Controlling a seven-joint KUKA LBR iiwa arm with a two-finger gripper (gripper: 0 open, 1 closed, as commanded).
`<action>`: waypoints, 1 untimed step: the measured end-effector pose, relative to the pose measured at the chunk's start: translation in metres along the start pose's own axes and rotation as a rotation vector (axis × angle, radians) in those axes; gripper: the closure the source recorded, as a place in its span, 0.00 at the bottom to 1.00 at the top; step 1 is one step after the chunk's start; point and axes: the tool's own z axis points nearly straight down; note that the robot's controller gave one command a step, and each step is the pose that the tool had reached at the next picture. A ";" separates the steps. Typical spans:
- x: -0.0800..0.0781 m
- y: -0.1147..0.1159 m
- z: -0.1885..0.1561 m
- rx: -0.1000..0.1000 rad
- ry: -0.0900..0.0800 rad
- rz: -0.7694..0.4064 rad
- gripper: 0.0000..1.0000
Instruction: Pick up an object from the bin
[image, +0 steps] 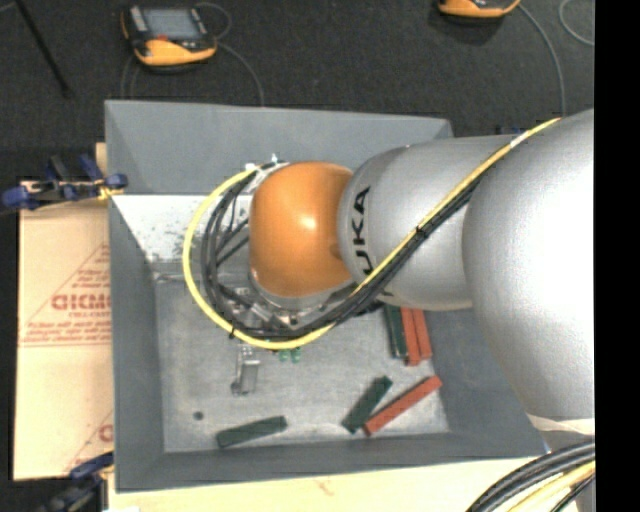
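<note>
Gripper (245, 374) low over the bin's (135, 340) grey floor, left of centre.
A dark green flat bar (250, 432) lies nearest, slightly tilted, by the front wall; whether the jaws are apart or together I cannot tell.

Silver arm (480, 230) from the right, orange-capped wrist (295, 230) amid cable loops (196, 245), claw (245, 373) straight down beneath.

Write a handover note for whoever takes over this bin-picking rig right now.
Gripper: low over bare floor, left of the middle of the bin.
Things: dark green bar lies nearest, toward the front wall. Green bar and red bar lie side by side at front right. A green-and-red pair lies partly under the arm.
Done: no pick seen yet.
Left: grasp one thing and lift it out.
</note>
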 end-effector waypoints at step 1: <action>-0.002 0.000 -0.004 -0.001 -0.007 0.004 0.00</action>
